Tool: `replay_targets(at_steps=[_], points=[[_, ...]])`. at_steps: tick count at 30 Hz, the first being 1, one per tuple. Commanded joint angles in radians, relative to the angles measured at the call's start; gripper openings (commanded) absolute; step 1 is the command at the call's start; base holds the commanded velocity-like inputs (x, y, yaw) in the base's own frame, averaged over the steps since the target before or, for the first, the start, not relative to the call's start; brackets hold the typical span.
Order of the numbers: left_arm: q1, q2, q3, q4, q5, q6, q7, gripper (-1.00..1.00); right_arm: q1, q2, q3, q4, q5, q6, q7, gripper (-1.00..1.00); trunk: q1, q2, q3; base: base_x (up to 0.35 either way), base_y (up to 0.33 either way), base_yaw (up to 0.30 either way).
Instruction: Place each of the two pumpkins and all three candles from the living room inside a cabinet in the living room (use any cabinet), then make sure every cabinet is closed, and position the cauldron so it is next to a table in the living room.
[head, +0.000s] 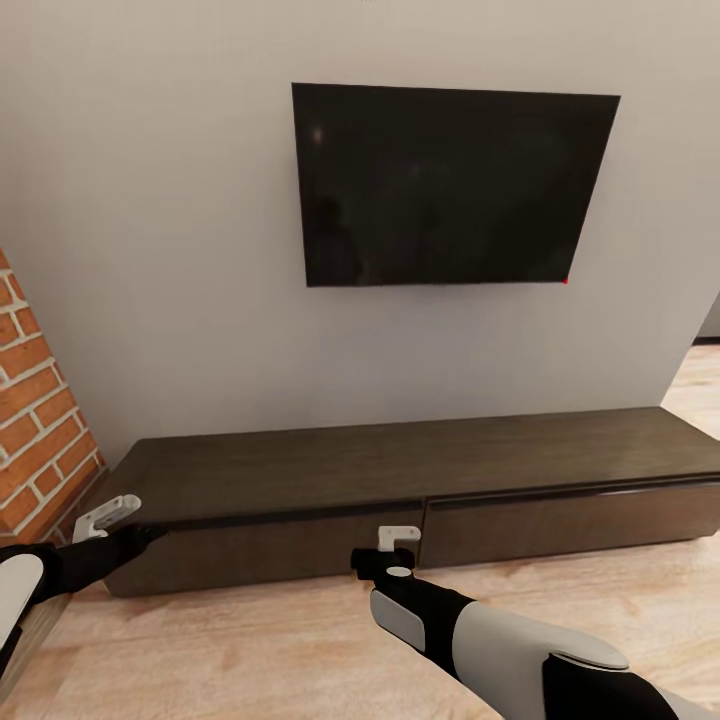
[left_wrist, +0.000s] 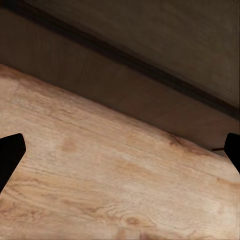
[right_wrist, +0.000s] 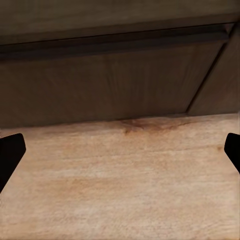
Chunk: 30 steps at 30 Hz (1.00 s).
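Long low dark-brown wood cabinet: drawers shut, stiff, heavy-ish; hook front's top lip. Left gripper & right gripper both spread, empty.

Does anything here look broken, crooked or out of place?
Nothing stands out. The cabinet sits straight against the wall with both drawer fronts flush, and the TV hangs above it. The left hand and right hand are open and empty.

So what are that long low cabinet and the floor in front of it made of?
The cabinet looks like dark brown wood, matte, with faint straight grain; it could be veneer. The floor looks like pale wood planks with wavy grain and knots, softly sheened, possibly laminate.
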Motion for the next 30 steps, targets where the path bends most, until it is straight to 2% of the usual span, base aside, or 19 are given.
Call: replay_targets(at_steps=[1, 30], points=[[-0.001, 0.000, 0.000, -0.001, 0.010, 0.003, 0.010, 1.00, -0.001, 0.000, 0.008, -0.001, -0.011, -0.007, -0.004, 1.00, -0.004, 0.007, 0.002, 0.000, 0.000, 0.000], [-0.001, -0.001, -0.003, -0.001, 0.009, 0.003, 0.010, 1.00, -0.001, 0.000, 0.009, 0.009, -0.011, -0.009, 0.001, 1.00, -0.115, 0.210, 0.093, 0.000, 0.000, 0.000]])
